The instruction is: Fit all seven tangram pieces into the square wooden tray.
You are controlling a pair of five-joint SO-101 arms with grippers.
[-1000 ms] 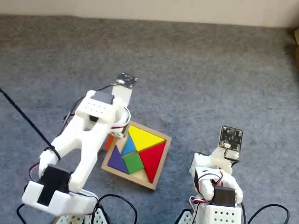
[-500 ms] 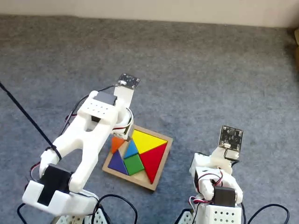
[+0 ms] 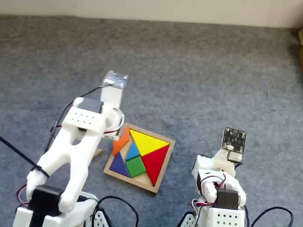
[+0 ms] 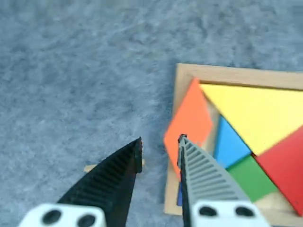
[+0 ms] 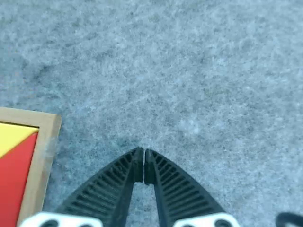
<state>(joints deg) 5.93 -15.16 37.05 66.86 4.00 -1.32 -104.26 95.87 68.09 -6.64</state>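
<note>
- Just ahead of the left end effector [image 4: 160,141], the orange piece [image 4: 189,124] lies askew at the near side of the wooden tray [image 4: 227,74], one edge lapping over the rim. In the left wrist view, one fingertip seems to meet its edge.
- Its fingers are spread apart and grasp nothing.
- Beyond the orange piece, farther from that end effector, the yellow triangle [image 4: 255,113] lies flat in the tray, with the blue piece [image 4: 231,145], the green square [image 4: 251,177] and the red triangle [image 4: 286,163] set against it.
- From above, a purple triangle [image 3: 118,163] fills the tray corner next to the green square.
- Behind the spread fingers, on the side away from the tray, a small tan object [image 4: 90,168] rests on the grey-carpeted table [image 3: 213,71] — partly hidden, its shape unclear.
- The right end effector [image 5: 143,158] is clenched with nothing between its fingers. It sits over bare carpet, well apart from the pieces, with one tray corner off to its side.
</note>
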